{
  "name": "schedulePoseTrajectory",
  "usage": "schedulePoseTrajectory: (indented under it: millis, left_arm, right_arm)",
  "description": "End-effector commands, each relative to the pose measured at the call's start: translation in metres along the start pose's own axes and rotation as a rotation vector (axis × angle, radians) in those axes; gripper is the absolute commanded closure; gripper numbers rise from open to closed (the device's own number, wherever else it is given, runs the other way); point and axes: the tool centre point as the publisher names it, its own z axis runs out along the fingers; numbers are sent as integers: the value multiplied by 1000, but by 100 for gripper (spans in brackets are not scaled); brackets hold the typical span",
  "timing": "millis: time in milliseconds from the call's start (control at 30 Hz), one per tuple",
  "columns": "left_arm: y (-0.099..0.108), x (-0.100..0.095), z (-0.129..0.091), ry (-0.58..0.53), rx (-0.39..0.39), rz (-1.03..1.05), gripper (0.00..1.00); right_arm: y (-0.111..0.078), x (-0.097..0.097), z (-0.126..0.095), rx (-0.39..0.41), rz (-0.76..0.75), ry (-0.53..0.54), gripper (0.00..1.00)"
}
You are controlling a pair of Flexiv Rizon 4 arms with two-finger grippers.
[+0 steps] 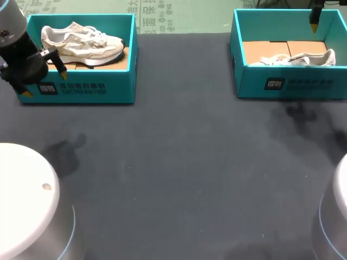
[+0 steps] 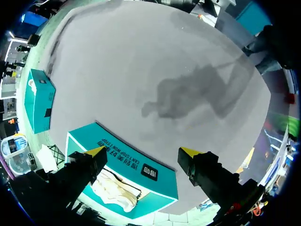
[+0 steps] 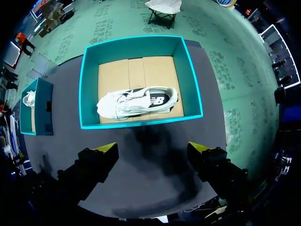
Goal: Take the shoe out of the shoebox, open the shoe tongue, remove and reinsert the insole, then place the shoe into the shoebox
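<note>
- Head view: on the dark grey table [image 1: 179, 162], the left teal cardboard shoebox [image 1: 81, 89] holds a white laced sneaker [image 1: 81, 43] standing upright on its sole. The left gripper [image 1: 44, 81] hangs over that box's near-left corner. The right teal cardboard shoebox [image 1: 293, 84] holds a second white sneaker [image 1: 298, 59], which sits low on its sole. Only one yellow fingertip [image 1: 314, 25] of the right arm shows, above the far wall.
- Left wrist view: the left gripper [image 2: 143, 151] is spread wide and holds nothing. The left box's printed front wall [image 2: 136, 165] lies between its fingers, and the sneaker [image 2: 115, 188] is just past the wall.
- Right wrist view: the right gripper [image 3: 153, 148] is also spread and empty, poised over bare table just short of the right box's near wall [image 3: 141, 123]. The sneaker [image 3: 136, 101] is well inside, not yet taken out.
- Risks (my judgement only): a straight descent could land a finger on a box wall rather than the shoe — both grippers sit near a wall. A pinch on the soft upper may slip, or drag the light box along as the shoe lifts.
</note>
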Motion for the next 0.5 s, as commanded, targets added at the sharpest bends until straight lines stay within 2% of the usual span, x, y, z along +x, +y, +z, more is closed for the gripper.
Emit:
schedulePoseTrajectory:
  millis: [33,233,333,500]
  left_arm:
    - [37,-4,3,13,38,33,0]
    - [89,-11,4,1,79,180,0]
    - [128,-18,5,22,15,228,0]
    - [128,-18,5,22,15,228,0]
  right_arm:
    - [0,0,0,0,0,0,0]
    - [0,0,0,0,0,0,0]
    - [0,0,0,0,0,0,0]
    - [0,0,0,0,0,0,0]
